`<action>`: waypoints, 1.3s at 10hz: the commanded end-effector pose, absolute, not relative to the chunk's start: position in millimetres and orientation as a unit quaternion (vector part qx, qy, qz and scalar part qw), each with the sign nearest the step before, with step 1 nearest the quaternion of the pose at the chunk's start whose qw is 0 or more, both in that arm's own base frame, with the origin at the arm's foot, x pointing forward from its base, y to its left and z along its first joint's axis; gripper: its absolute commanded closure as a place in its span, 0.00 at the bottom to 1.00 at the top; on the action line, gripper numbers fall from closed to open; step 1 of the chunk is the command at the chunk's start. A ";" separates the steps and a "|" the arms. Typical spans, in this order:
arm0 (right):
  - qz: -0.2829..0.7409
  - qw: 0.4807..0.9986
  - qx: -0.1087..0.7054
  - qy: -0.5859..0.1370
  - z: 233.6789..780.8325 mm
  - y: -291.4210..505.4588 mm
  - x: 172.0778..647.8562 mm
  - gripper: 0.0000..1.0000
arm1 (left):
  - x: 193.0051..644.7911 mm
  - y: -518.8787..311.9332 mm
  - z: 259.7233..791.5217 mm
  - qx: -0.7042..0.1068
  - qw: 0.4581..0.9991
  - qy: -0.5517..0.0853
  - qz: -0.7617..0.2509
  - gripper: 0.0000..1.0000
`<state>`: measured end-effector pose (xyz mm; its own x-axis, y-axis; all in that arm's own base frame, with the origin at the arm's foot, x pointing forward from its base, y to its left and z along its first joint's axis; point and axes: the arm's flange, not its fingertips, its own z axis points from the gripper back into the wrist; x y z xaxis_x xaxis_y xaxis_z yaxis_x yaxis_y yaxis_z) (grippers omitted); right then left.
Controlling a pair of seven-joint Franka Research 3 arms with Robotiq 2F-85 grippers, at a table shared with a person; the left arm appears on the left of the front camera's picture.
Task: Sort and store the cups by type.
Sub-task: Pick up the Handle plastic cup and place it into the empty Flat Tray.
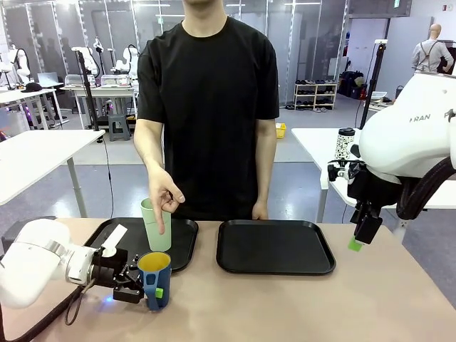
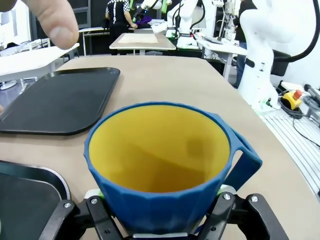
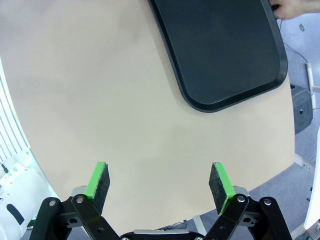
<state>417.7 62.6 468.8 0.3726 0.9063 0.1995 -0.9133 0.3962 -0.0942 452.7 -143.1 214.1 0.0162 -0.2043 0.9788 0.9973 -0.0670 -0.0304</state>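
My left gripper [image 1: 144,286] is shut on the dark blue handled mug [image 1: 154,279], which stands upright on the table just in front of the left black tray [image 1: 182,241]. In the left wrist view the mug [image 2: 160,165] shows its yellow inside, with my fingers [image 2: 97,212] pressed against both sides. The pale green tumbler [image 1: 149,229] stands on the left tray with the person's hand [image 1: 165,196] in front of it, pointing down toward the mug. My right gripper [image 1: 360,239] hangs open above the table's right side; in its wrist view the gripper [image 3: 160,182] holds nothing.
A second black tray [image 1: 276,246] lies bare at the middle right, also visible as the tray [image 3: 220,50] and the tray [image 2: 55,100]. A speckled travel tumbler [image 1: 345,144] stands on a white table behind. Bare tabletop [image 1: 285,306] lies in front of the trays.
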 end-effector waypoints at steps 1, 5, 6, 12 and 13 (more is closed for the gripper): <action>0.546 0.830 0.018 -0.110 470.1 62.5 417.2 0.00 | 446.0 -142.4 194.3 -0.466 0.522 -0.444 -0.560 0.53; 0.546 0.830 0.018 -0.110 470.1 62.5 417.2 0.00 | 429.5 -160.1 231.5 -0.478 0.515 -0.460 -0.543 0.53; 0.546 0.830 0.018 -0.110 470.1 62.5 417.2 0.00 | 425.9 -160.9 238.6 -0.473 0.515 -0.462 -0.546 0.53; 0.546 0.830 0.018 -0.110 470.1 62.5 417.2 0.00 | 428.4 -162.8 254.2 -0.474 0.516 -0.453 -0.551 0.53; 0.546 0.830 0.018 -0.110 470.1 62.5 417.2 0.00 | 428.4 -162.8 254.2 -0.474 0.516 -0.453 -0.551 0.53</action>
